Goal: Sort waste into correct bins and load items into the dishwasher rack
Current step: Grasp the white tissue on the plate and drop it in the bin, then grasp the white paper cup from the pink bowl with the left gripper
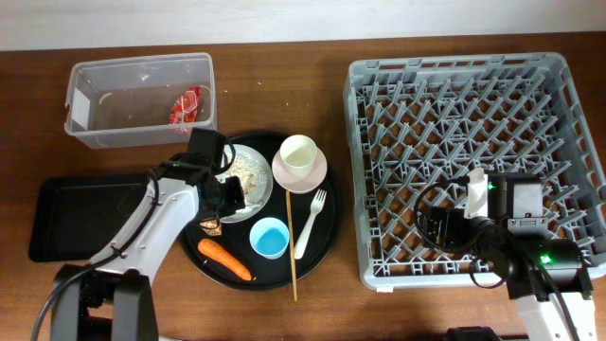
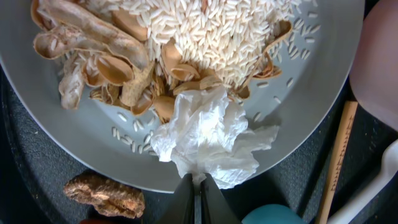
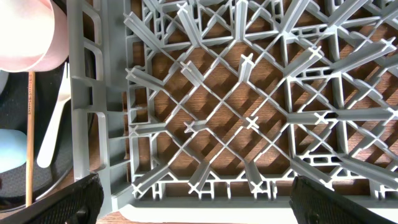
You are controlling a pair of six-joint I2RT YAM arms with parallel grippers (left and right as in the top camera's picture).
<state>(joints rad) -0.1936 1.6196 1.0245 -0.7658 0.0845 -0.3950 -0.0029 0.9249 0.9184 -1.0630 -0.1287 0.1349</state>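
Note:
My left gripper [image 2: 198, 183] is shut on the edge of a white tissue scrap [image 2: 211, 134] lying on the pale grey plate [image 2: 311, 93], next to beige rice bits [image 2: 217, 31] and tan husks. A small brown lump [image 2: 106, 194] lies on the round tray beside the plate. In the overhead view the left gripper [image 1: 232, 194] is over the plate [image 1: 258, 163]. The red-and-white wrapper [image 1: 186, 106] lies in the clear tub [image 1: 142, 99]. My right gripper [image 3: 196, 196] is open and empty over the front left part of the grey dishwasher rack [image 1: 473, 152].
On the round black tray [image 1: 327, 237] are a carrot [image 1: 224, 259], a light-blue cup [image 1: 269, 237], a white fork [image 1: 310, 225], a chopstick and a cream cup [image 1: 297, 153] in the pinkish bowl [image 1: 317, 175]. A flat black tray [image 1: 80, 216] lies at the left.

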